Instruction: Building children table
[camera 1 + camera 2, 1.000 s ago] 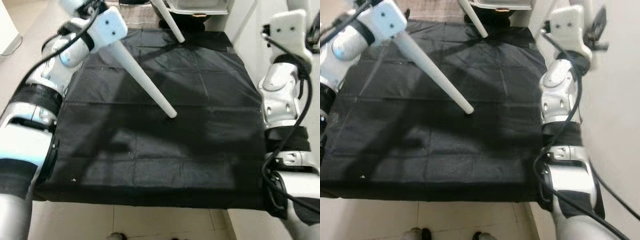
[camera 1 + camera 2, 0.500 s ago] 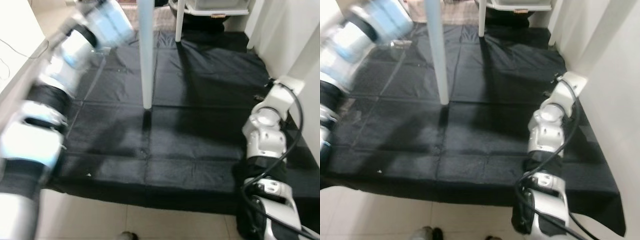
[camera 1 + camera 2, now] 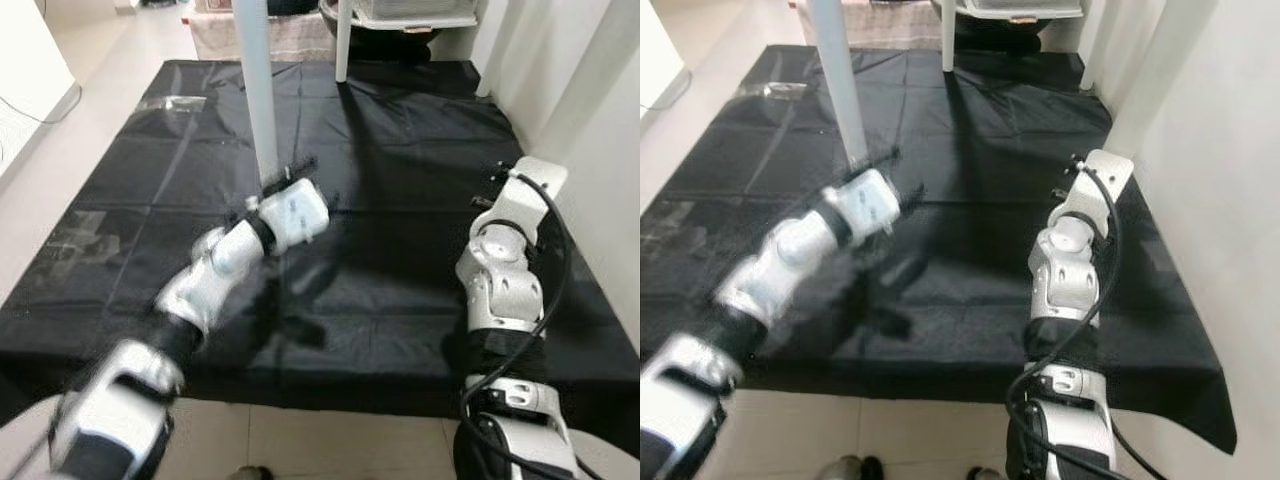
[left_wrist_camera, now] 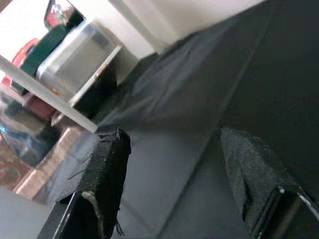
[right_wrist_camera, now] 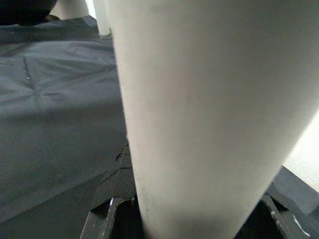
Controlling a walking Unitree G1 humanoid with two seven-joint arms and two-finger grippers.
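Observation:
A white table leg (image 3: 257,90) stands upright on the black cloth (image 3: 400,170), and a second leg (image 3: 343,40) stands farther back. My left gripper (image 3: 315,182) is low over the cloth just in front of the near leg's foot, blurred. In the left wrist view its fingers (image 4: 102,174) are apart with only cloth between them, so my left gripper (image 4: 172,137) is open. My right arm (image 3: 1070,260) reaches up to a slanting white leg (image 3: 1155,85) at the right. In the right wrist view that leg (image 5: 209,109) sits between the jaws.
A clear storage box (image 3: 415,10) and dark bags stand behind the cloth's far edge. A white cupboard (image 3: 30,80) is at the left and a pale wall (image 3: 1240,200) at the right. Tiled floor (image 3: 330,445) lies along the cloth's near edge.
The near leg went from slanted to upright on the cloth. My left arm dropped from high on the left to low in the middle. The camera view shifted too.

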